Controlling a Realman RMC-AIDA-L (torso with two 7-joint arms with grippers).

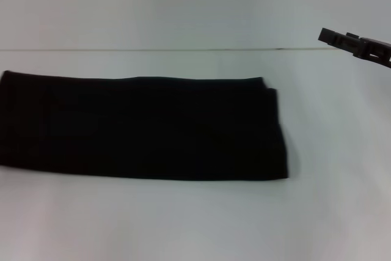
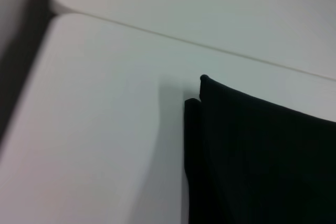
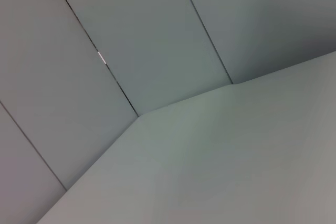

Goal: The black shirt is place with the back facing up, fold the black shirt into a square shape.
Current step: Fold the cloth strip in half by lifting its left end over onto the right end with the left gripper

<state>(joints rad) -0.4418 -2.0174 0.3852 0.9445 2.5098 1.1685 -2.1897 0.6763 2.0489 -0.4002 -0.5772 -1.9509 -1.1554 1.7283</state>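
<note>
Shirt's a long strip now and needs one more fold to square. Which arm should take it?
Probably the left: it already grips the shirt's left end, while the right gripper hangs raised just beyond the black shirt's right end. The left gripper is out of the head view; its wrist camera sees only a layered shirt corner.

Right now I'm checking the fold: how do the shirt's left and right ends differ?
In the head view the black shirt has a left end that runs to the picture's edge and tapers narrower, while its right end stops on the table and shows stacked layer edges. The right gripper hangs above, beyond the right end; no gripper shows by the left. Only the right end lies flat.
</note>
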